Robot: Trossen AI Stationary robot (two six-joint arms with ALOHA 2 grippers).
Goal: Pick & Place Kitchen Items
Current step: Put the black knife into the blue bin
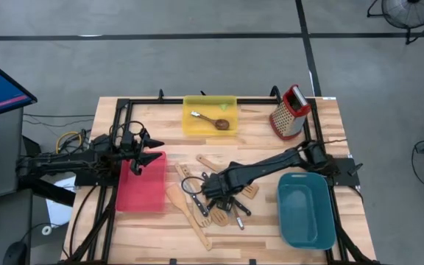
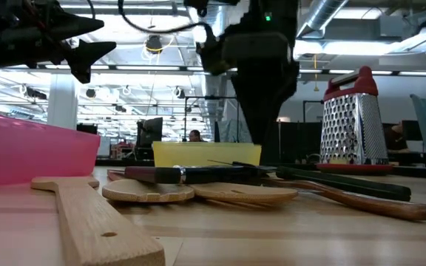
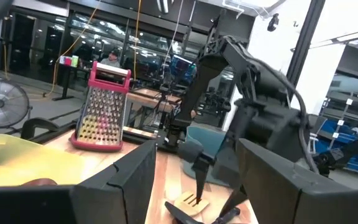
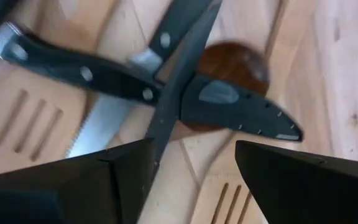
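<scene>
Grey concrete floor (image 1: 197,66) with dark lines, standing fan (image 1: 411,15), bright ceiling lights (image 2: 390,48)

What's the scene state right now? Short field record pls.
left claw: open, empty, above the red bin
right claw: open, low over the utensil pile, nothing gripped
under right claw: crossed black-handled knives on pale slotted turners
yellow bin: holds one dark wooden spoon
teal bin: nothing seen inside
grater: upright, far right corner

The bins are yellow (image 1: 210,104), pink-red (image 1: 141,193) and teal (image 1: 305,212). The grater (image 1: 290,112) is perforated silver, red-topped. Black-handled knives (image 1: 216,197) lie among pale slotted turners (image 1: 249,191).
</scene>
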